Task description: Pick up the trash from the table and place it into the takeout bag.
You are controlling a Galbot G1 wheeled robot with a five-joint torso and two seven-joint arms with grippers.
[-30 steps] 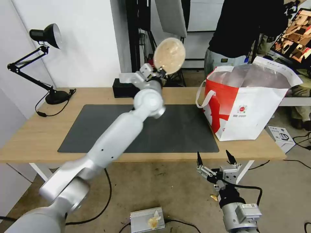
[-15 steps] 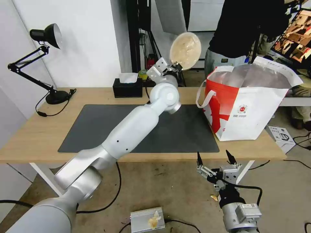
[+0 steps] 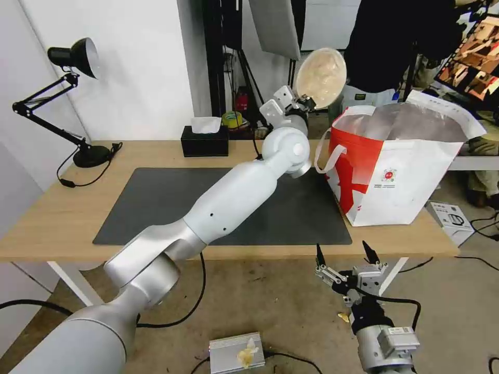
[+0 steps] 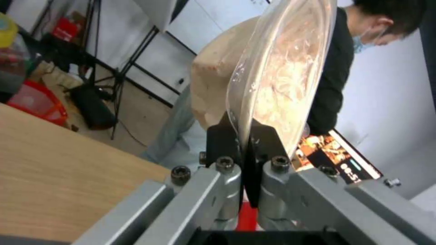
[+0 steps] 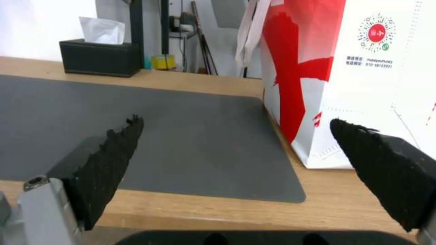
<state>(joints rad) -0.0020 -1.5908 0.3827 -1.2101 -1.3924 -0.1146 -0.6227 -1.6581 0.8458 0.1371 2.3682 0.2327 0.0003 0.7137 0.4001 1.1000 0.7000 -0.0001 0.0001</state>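
You are late in the job, by the look of it. The tabletop (image 3: 67, 208) and its dark mat (image 3: 156, 197) carry no trash now; apart from the bag, the things standing there are the tissue box (image 3: 204, 141) and the lamp (image 3: 67, 98), neither of which is yours to move. Whether the other items already lie in the bag you cannot tell, since its inside is hidden from here.

The left gripper (image 3: 306, 102) holds the pulp bowl (image 3: 321, 77) high in the air, just beside the near upper edge of the bag (image 3: 400, 171) and not yet over its mouth. The jaws are clamped on the bowl's rim, so the bowl hangs tilted on edge with its opening turned toward you. What is left, as I judge it, is to carry it over the opening and let go.

The bowl is beige moulded pulp, matte and fibrous, round and domed on its outer side. In the left wrist view a thin clear film or lid (image 4: 277, 68) covers its face, glossy and wrinkled, with pale food residue behind it. That rim grip is narrow, and the film may be slick.

The bag is a big boxy tote, white with red panels, a small round logo and soft loop handles (image 3: 326, 156); its lining is crinkled silver foil. Its mouth stands wide.

The right gripper (image 3: 347, 253) waits low in front of the tabletop's edge, jaws spread wide and empty, their pads black and ridged.
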